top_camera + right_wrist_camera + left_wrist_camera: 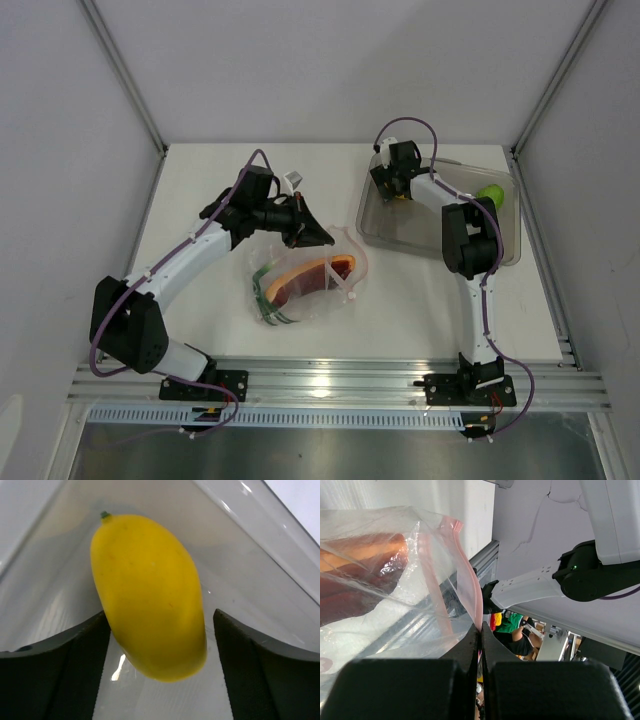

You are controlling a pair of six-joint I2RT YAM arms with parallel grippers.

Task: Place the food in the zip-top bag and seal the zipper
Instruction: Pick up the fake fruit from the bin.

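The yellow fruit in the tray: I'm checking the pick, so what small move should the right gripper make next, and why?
Probably close the right gripper on the yellow fruit: its open fingers flank it in the tray, one side showing a gap. The left gripper pinches the zipper of the zip-top bag, so the bag looks held ready.

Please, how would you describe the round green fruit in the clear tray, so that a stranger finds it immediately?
Start from the rigid clear rectangular tray on the right part of the white table. At its right end, beside the right arm's elbow, lies the small round green toy lime. It is the tray's only green item; the yellow lemon-like fruit lies at the left end.
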